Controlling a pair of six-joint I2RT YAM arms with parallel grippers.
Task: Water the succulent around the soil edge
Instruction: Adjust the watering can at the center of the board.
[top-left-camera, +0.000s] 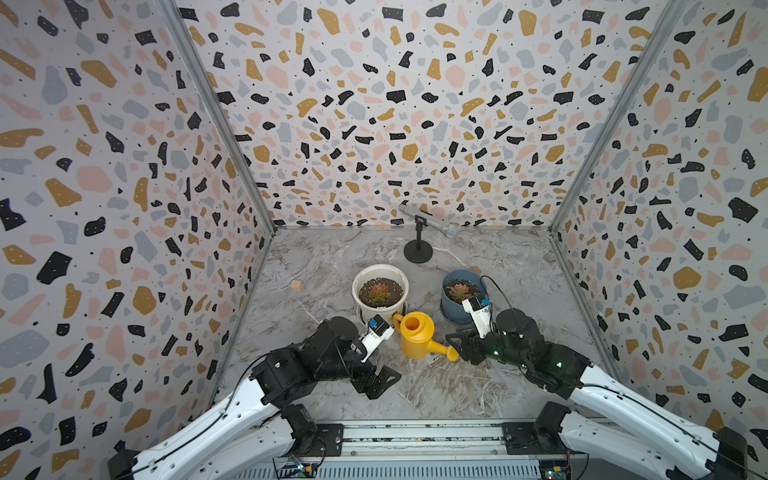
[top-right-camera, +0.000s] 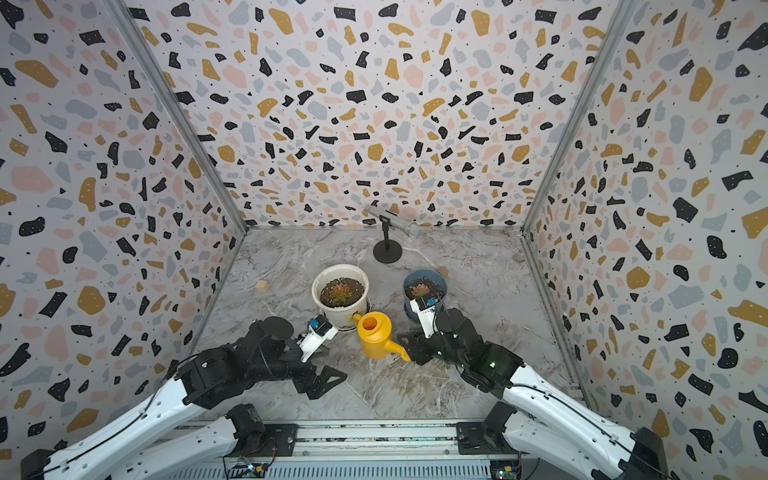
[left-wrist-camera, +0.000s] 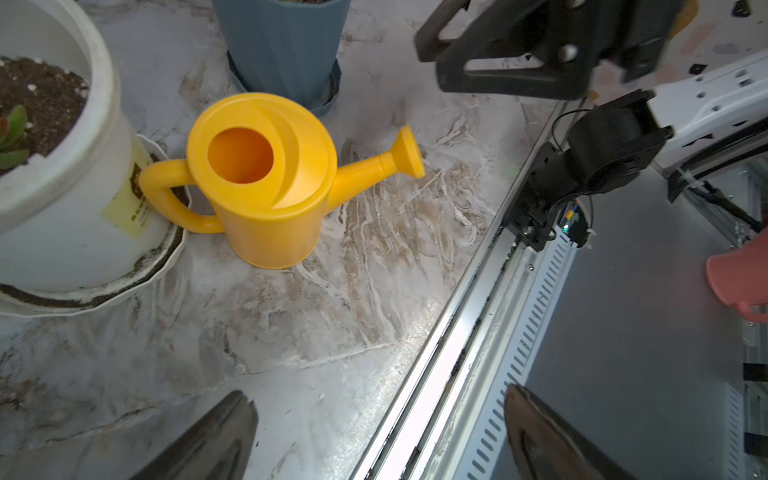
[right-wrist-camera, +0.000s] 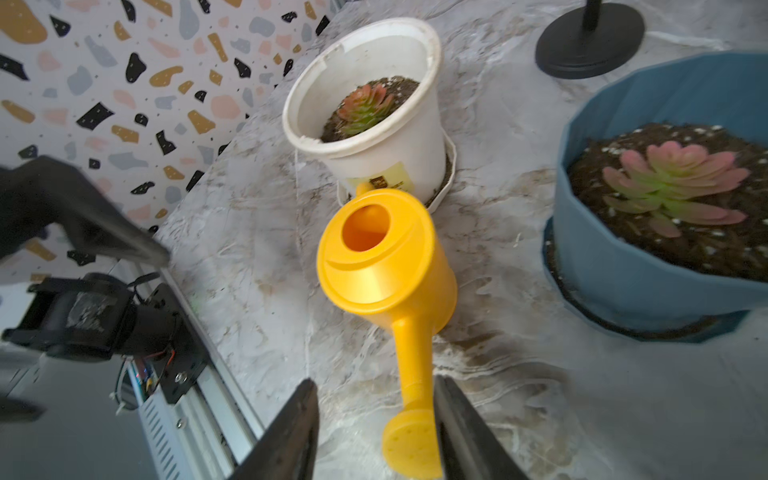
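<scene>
Two right gripper (right-wrist-camera: 374, 382) fingers (right-wrist-camera: 461, 432) are near the four-o'clock spout (right-wrist-camera: 415, 361) of the yellow plastic watering can (top-left-camera: 415, 338), neither touching, likely to grasp it. The left gripper (left-wrist-camera: 374, 436) fingers (left-wrist-camera: 208, 440) gape, empty.

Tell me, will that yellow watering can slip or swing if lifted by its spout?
Probably stiff: the yellow watering can looks like hard moulded plastic. Its smooth, round spout may slip between the jaws of the right pincer, which are not yet around it. Held there, the wide body would likely sag downward; whether it holds water I cannot tell.
</scene>
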